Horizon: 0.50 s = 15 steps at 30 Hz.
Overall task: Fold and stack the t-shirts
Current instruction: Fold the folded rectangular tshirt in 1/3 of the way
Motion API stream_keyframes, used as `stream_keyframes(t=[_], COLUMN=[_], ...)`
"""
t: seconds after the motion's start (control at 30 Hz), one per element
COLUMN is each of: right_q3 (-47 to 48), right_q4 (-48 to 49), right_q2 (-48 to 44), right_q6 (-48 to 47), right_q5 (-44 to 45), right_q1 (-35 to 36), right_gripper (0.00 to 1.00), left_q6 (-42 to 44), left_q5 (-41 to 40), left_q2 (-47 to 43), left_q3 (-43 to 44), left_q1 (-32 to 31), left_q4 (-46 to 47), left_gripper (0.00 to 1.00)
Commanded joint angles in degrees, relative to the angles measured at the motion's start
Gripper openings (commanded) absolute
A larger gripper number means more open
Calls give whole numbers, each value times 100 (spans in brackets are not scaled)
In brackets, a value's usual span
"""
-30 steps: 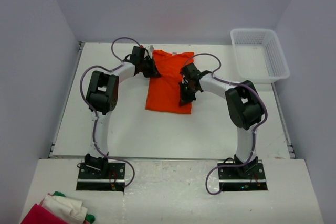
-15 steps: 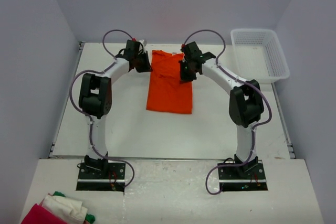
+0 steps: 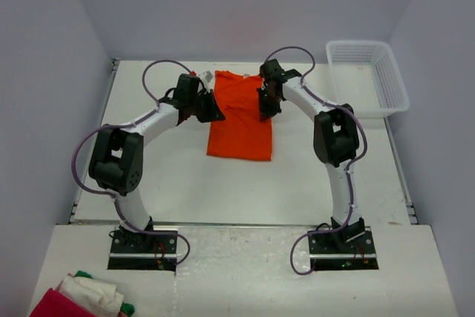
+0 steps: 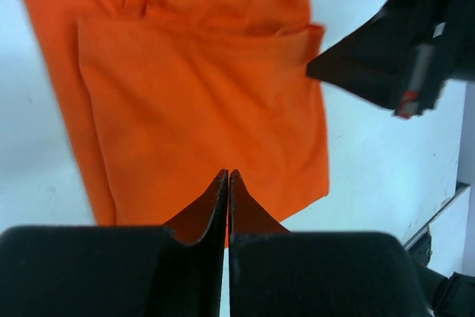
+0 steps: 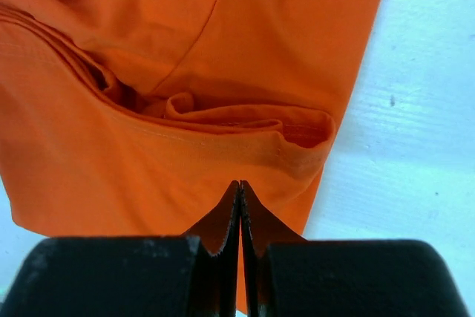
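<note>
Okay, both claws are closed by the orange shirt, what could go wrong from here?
The left claw and right claw are shut at the edges of the t-shirt; I cannot tell whether cloth is pinched, so a lift might come up empty. The folded sleeve by the right claw looks loose and bunched; dragging could undo it. The claws sit close across the narrow shirt and might collide.
</note>
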Motion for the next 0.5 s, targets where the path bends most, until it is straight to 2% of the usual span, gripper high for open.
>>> stream_keyframes(t=[0.0, 0.47], right_q3=[393, 657], right_q4=[-156, -341], right_q2=[71, 616], right_q6=[-124, -19], right_q5=[-270, -297], right_q1=[-35, -184], right_gripper=[0, 0], left_q6=[-181, -76], left_q5=[303, 206], left_q2=[2, 398], left_q3=[-333, -755], left_q1=[-14, -23], left_q4=[326, 440], left_gripper=[0, 0])
